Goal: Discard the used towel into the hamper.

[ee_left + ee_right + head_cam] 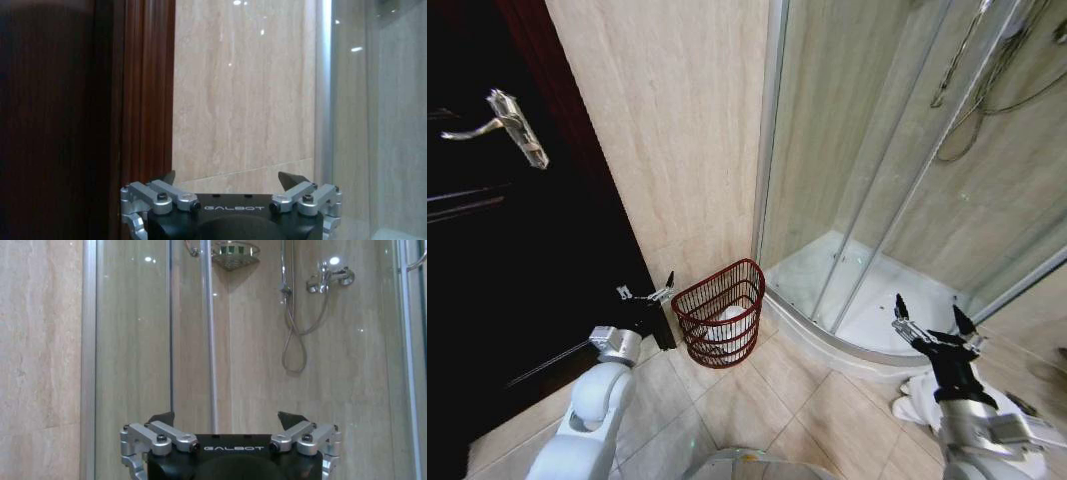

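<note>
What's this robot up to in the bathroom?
It stands facing a small dark red-brown hamper on the tiled floor between a dark wooden door and a glass shower cabin. Something white already lies in the hamper, and more white cloth lies on the floor by the shower. The left gripper hovers open beside the hamper; the right gripper is open and empty near the shower.

even indoor light, glare spots on glass, wide-angle bending at edges.

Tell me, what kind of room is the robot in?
Most likely a bathroom. There is a glass shower stall with a hose and tap, beige tiled walls, and a small red-brown hamper by the dark door.
</note>
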Robot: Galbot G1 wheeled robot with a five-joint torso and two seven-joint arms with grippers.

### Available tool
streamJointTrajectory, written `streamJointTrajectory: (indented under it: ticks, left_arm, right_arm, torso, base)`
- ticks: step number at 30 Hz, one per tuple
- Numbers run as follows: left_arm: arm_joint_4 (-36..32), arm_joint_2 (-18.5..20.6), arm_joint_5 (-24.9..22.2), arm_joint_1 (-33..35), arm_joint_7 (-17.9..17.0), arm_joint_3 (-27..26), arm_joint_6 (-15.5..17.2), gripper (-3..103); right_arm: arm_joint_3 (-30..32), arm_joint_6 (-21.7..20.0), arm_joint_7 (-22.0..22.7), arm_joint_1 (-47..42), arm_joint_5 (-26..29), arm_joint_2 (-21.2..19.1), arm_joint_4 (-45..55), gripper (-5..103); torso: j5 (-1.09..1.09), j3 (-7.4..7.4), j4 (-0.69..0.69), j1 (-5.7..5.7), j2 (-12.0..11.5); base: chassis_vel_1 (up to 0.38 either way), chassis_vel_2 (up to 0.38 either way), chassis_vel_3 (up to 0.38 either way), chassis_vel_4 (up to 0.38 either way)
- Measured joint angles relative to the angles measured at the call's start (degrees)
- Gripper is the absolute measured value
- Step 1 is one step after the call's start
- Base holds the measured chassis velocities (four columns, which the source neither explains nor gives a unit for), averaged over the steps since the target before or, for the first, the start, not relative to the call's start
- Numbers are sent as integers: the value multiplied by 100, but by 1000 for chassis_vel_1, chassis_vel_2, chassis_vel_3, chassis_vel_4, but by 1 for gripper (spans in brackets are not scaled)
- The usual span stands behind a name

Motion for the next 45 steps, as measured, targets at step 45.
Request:
streamJointTrajectory:
  ticks: [45]
  left_arm:
    - [85,-144,526,4,-6,453,-201,100]
  right_arm:
    - [91,308,213,-132,20,48,-48,100]
  torso:
    - [2,-1,0,-2,0]
  base:
    - [80,-137,-83,141]
